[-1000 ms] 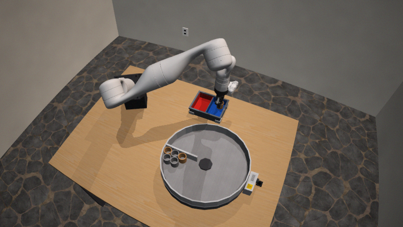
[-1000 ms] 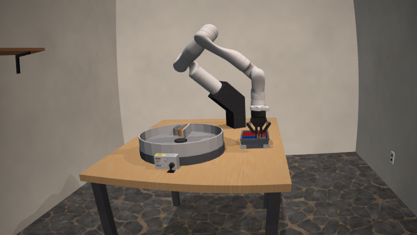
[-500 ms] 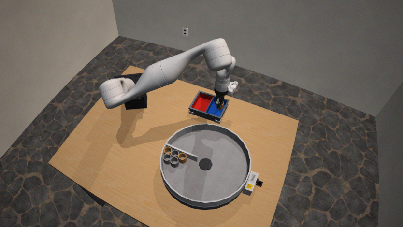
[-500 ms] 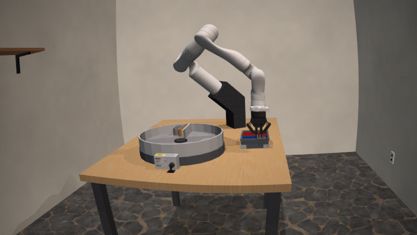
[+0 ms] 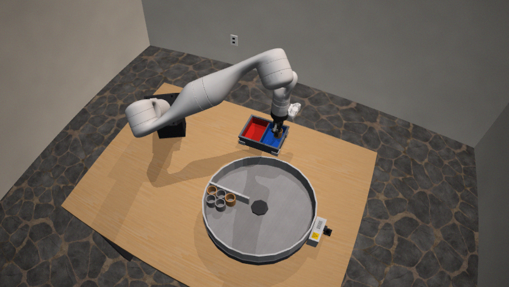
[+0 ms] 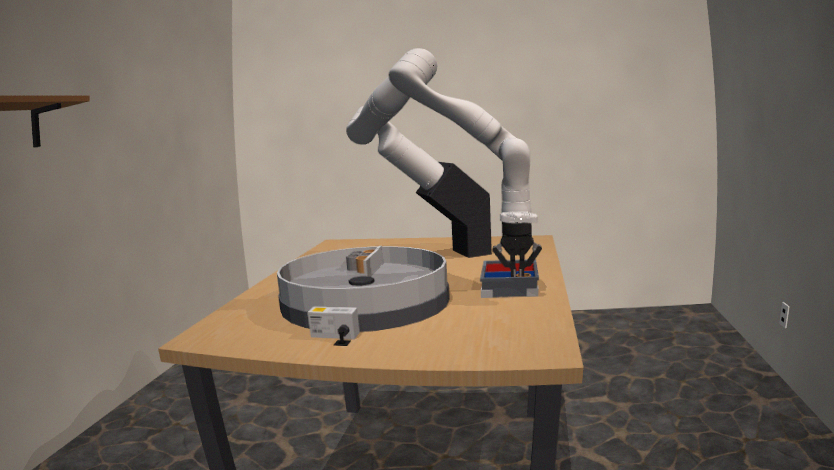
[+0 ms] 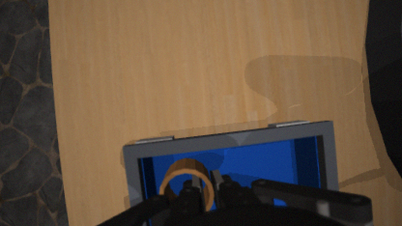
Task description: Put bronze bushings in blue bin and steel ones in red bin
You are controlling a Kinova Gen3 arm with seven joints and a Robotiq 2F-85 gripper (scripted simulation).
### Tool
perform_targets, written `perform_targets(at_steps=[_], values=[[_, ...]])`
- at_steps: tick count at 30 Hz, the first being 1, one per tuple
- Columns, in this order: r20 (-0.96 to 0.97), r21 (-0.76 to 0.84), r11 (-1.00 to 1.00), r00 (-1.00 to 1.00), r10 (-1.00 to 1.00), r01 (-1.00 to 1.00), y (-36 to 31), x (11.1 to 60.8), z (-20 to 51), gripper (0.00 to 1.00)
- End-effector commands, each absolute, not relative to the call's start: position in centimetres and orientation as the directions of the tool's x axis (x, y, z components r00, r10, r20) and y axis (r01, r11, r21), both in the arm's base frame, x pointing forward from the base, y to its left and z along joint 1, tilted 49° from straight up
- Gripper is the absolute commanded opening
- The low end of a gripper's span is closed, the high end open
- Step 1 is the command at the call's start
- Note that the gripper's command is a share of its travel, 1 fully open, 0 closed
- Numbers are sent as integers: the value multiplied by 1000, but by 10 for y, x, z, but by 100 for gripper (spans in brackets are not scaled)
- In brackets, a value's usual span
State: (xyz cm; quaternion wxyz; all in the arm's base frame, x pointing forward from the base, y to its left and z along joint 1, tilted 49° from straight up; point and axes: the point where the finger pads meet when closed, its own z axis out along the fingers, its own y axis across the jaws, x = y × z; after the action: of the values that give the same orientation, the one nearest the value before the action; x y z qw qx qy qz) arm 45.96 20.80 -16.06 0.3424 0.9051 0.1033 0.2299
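Observation:
My gripper (image 5: 277, 132) is shut on the wall of a bronze bushing (image 5: 280, 133) and holds it low inside the blue bin (image 5: 273, 137). In the wrist view the bronze bushing (image 7: 186, 185) is an orange ring over the blue bin's floor (image 7: 251, 166), with one finger inside it and one outside, gripper (image 7: 205, 185). The red bin (image 5: 254, 129) is next to the blue one. On the turntable (image 5: 259, 204), two bronze bushings (image 5: 230, 200) (image 5: 212, 190) and three steel bushings (image 5: 220, 204) sit clustered against a grey bar (image 5: 233, 192). In the exterior view the gripper (image 6: 518, 267) is down in the bins.
The turntable has a raised rim and a black hub (image 5: 259, 207). A control box (image 5: 316, 231) sits at its edge. The arm's black base (image 5: 171, 126) stands at the table's back left.

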Motion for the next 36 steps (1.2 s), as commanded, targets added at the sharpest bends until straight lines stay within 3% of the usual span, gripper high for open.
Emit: perform_targets(at_steps=[1,8,9,36], values=[[347,667,-745,871,348,32,209,460,-161,0],[348,667,-744,870,350,33,208,460,-161,0],[347,666,-745,872,346,31,209,460,-160,19],[347,666,-745,872,346,31,210,460,-160,19]])
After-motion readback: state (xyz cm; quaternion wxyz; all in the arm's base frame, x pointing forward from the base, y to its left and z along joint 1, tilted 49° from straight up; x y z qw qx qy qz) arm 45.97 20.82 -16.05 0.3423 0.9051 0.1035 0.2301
